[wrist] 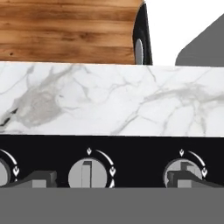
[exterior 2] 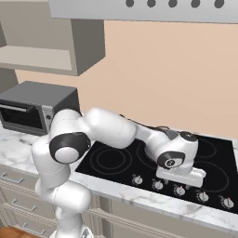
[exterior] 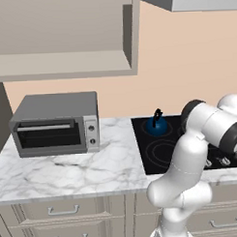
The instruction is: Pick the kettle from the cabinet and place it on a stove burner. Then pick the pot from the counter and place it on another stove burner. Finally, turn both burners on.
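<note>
Black cooktop [exterior: 155, 153] w/ kettle [exterior: 157, 125] on rear burner; cabinet [exterior: 65, 64] bare.

Veined white marble counter [exterior: 69, 173], glossy black glass cooktop [exterior 2: 116, 162]

The small dark-blue kettle [exterior: 157, 125] with its black arched handle stands upright on a rear ring of the black glass cooktop [exterior: 151, 155] right of centre in the left base view, while the open beige cabinet [exterior: 65, 64] fills the upper left.
</note>
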